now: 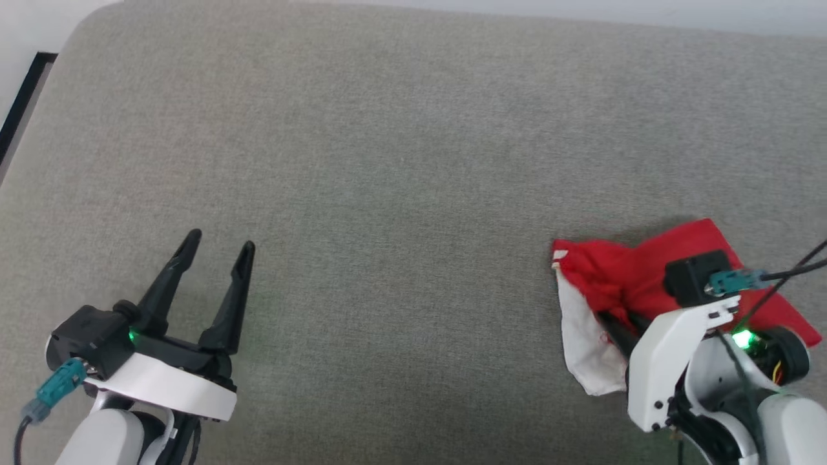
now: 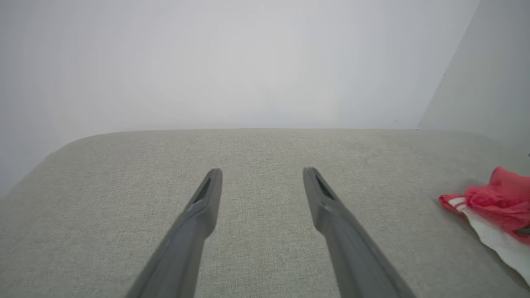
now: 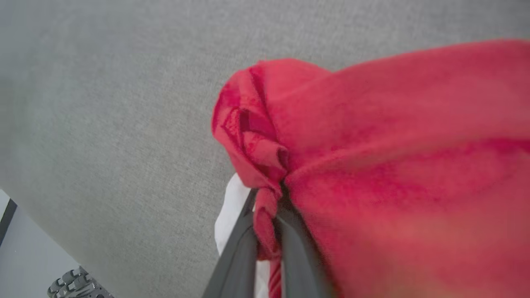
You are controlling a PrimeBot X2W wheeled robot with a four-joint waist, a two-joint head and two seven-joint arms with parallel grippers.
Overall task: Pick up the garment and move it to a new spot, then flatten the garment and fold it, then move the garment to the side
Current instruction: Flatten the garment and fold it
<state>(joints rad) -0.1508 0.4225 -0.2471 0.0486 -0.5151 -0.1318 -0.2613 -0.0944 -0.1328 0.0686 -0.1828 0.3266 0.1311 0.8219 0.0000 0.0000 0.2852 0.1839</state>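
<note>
The garment (image 1: 620,278) is a small red shirt with a white sleeve, bunched up at the right side of the grey cushion. My right gripper (image 1: 617,326) is shut on a pinched fold of its red cloth, and in the right wrist view the garment (image 3: 393,157) bulges over the two dark fingers (image 3: 236,256), with the fold squeezed at my right gripper (image 3: 265,207). My left gripper (image 1: 219,245) hovers open over bare cushion at the lower left, far from the shirt. Beyond the spread left gripper (image 2: 261,171), the garment (image 2: 497,203) lies at the right edge. Its print is hidden.
The grey cushion (image 1: 400,148) spans the whole head view, with a rounded corner at the top left. A pale wall (image 2: 248,62) rises behind it. A dark strip (image 1: 22,97) of floor edge runs past the cushion's left side.
</note>
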